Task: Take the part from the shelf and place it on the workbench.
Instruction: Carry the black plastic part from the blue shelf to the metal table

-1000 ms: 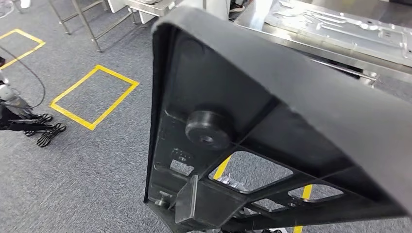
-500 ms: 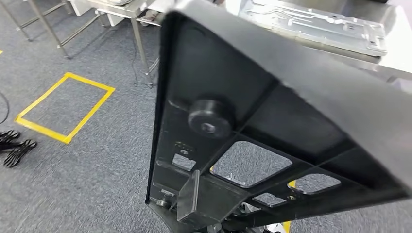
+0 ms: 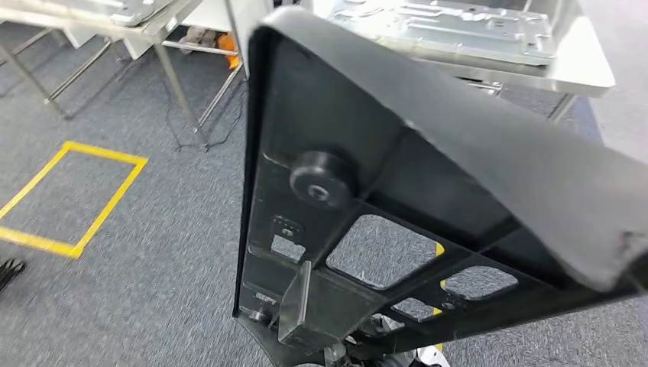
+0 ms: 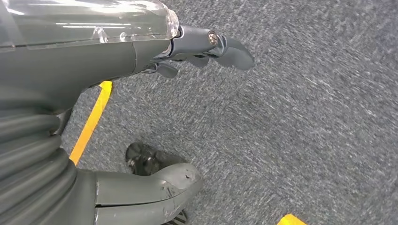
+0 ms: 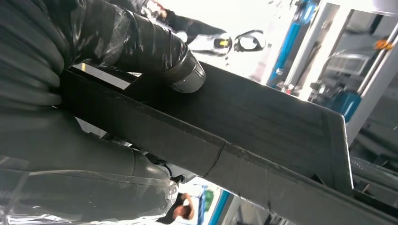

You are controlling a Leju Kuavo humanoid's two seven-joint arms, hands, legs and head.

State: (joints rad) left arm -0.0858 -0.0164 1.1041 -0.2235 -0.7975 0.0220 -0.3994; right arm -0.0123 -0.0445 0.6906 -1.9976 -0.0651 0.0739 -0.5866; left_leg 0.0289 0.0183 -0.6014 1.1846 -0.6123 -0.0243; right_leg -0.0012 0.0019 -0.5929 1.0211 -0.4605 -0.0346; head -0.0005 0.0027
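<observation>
Right hand (image 5: 94,117): clamped on the black part (image 5: 263,136). In the right wrist view a dark finger (image 5: 155,47) lies across one face of the part's thick edge, and the thumb (image 5: 108,183) presses from the opposite side, so the edge sits between them. The ribbed wrist cover lies just behind this grip.

Left hand (image 4: 141,93): holding nothing. Its fingers (image 4: 225,47) are extended and apart, with the thumb (image 4: 155,187) well apart from them, over grey carpet (image 4: 291,117). A strip of yellow tape (image 4: 91,122) runs on the carpet beside the wrist.

Part (image 3: 428,199): in the head view it is a large black ribbed panel held up, tilted, close to the camera. A round boss (image 3: 321,177) stands near its centre, and open cut-outs towards 5 o'clock show carpet through them. A small bracket (image 3: 302,310) projects near the edge at 6 o'clock. The part is held in the air, apart from any table.

Surroundings, head view: a metal workbench (image 3: 588,69) lies at 1 o'clock beyond the part, carrying a flat grey metal plate (image 3: 451,27). A second metal table (image 3: 107,17) stands at 11 o'clock. A yellow tape rectangle (image 3: 84,229) marks the carpet at 9 o'clock.
</observation>
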